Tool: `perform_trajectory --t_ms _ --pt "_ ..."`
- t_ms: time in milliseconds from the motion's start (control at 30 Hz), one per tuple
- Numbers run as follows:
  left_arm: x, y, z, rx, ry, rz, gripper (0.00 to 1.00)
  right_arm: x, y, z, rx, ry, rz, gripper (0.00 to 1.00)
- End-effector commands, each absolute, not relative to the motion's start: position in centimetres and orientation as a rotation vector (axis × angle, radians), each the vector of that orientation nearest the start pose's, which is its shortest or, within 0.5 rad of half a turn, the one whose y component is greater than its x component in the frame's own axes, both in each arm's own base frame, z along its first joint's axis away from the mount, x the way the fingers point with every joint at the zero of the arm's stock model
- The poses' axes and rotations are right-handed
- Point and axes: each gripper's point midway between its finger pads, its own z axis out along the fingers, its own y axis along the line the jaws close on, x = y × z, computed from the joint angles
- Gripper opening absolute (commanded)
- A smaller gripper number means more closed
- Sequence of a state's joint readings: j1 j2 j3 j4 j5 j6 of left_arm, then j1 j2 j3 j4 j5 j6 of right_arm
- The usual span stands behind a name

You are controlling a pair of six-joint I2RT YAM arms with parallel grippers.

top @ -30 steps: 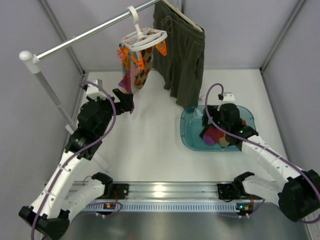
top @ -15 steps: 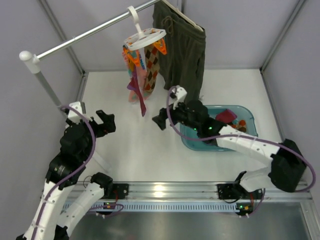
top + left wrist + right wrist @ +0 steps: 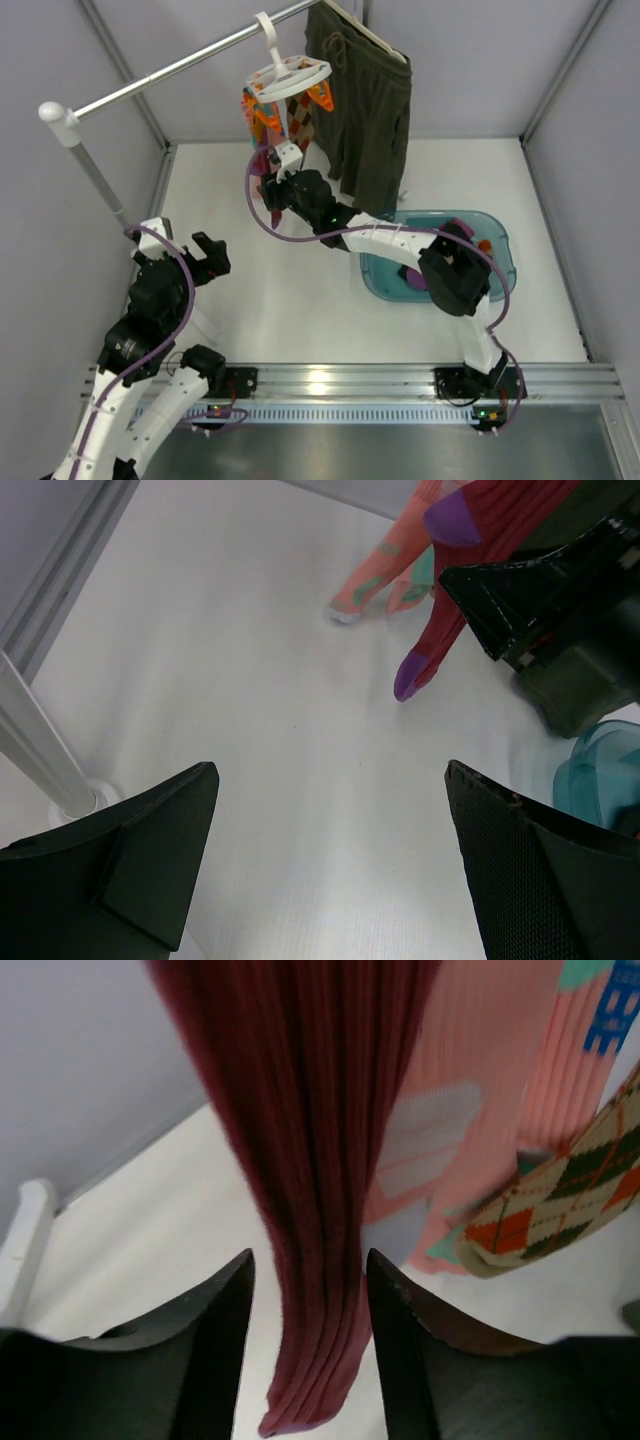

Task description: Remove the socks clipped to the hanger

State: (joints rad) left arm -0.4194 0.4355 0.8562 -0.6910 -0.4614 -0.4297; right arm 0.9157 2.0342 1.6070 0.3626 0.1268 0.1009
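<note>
"What's in the way up there?"

"Over the white tabletop (image 3: pixel 300 300), dark olive drawstring shorts (image 3: pixel 370 110) hang from the metal rail (image 3: pixel 160 75), just beside the white plastic ring-shaped clip hanger (image 3: pixel 290 72). A teal plastic basin (image 3: pixel 378 285) sits to the right."

"And the socks?"

"Clipped to that hanger: a maroon ribbed sock (image 3: pixel 310 1140), a pink sock (image 3: pixel 470 1110) and a brown-orange diamond-pattern sock (image 3: pixel 570 1190)."

"Grippers?"

"The right gripper (image 3: pixel 310 1265) has a finger on either side of the maroon ribbed sock; whether it pinches, I cannot tell. The left gripper (image 3: pixel 330 775) gapes wide, holding nothing."
</note>
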Motion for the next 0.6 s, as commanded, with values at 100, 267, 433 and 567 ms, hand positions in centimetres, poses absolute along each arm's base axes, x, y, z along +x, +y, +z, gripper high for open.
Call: perform_trajectory --t_ms 100,267,433,567 --pt "21.0 -2.5 29.2 -0.344 1.757 -0.195 0.98 41.0 49.4 27.2 -0.435 1.453 0.627 0.11" --pt "21.9 -4.4 34.0 -0.313 1.707 -0.309 0.98 38.2 47.8 27.0 -0.452 1.427 0.655 0.00" --pt "25.0 -6.9 39.8 -0.270 1.639 -0.392 0.98 34.9 44.4 28.0 -0.423 1.419 0.718 0.00" --pt "29.9 -9.2 43.2 -0.245 1.638 -0.387 0.98 33.0 42.9 28.8 -0.453 1.426 0.747 0.00"
